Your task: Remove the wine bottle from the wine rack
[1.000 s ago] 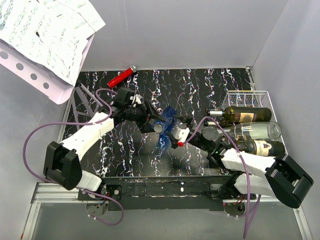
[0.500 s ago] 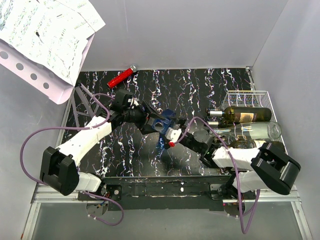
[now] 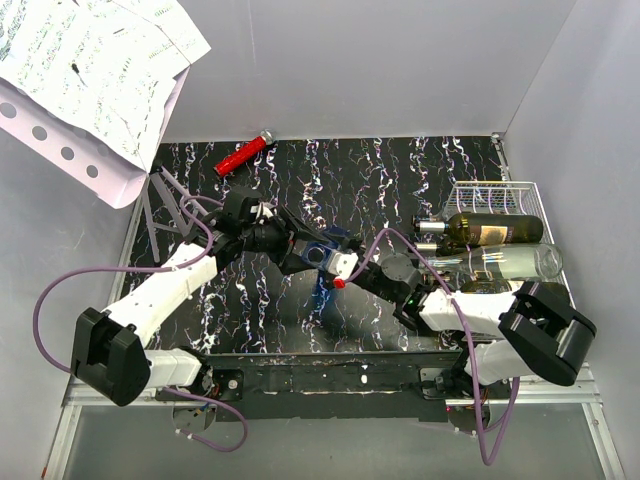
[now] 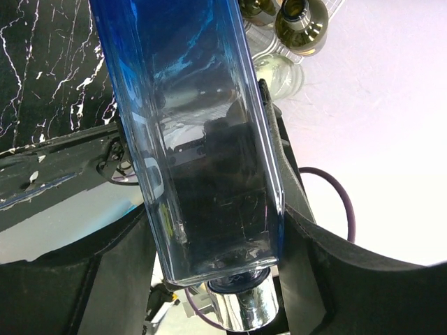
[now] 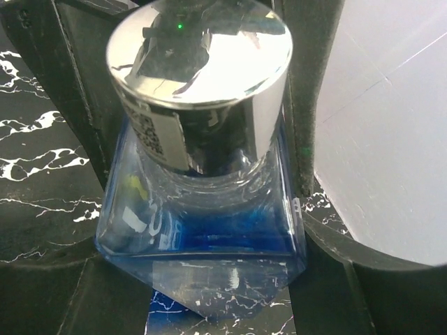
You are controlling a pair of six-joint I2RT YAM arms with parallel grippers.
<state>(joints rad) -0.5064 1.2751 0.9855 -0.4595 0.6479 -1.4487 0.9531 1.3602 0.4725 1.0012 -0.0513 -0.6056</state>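
On the right side of the black marbled surface, against the wall, sits the white wire wine rack. Four bottles lie in it side by side, necks pointing toward the middle of the surface. Farthest from the arms is a dark wine bottle with a tan label, next to it a second dark one, then a clear bottle, and nearest the arms a fourth bottle, mostly hidden under the right arm.

Well clear of the rack, near the middle of the surface, a square blue bottle of tinted glass is held between both arms. The left claw pinches its body: the left wrist view shows the fingers pressed to opposite flat faces of the blue bottle. The right claw meets it from the other end, its fingers lying against the shoulders just below the silver cap.

A red cylinder lies apart at the far left of the surface.
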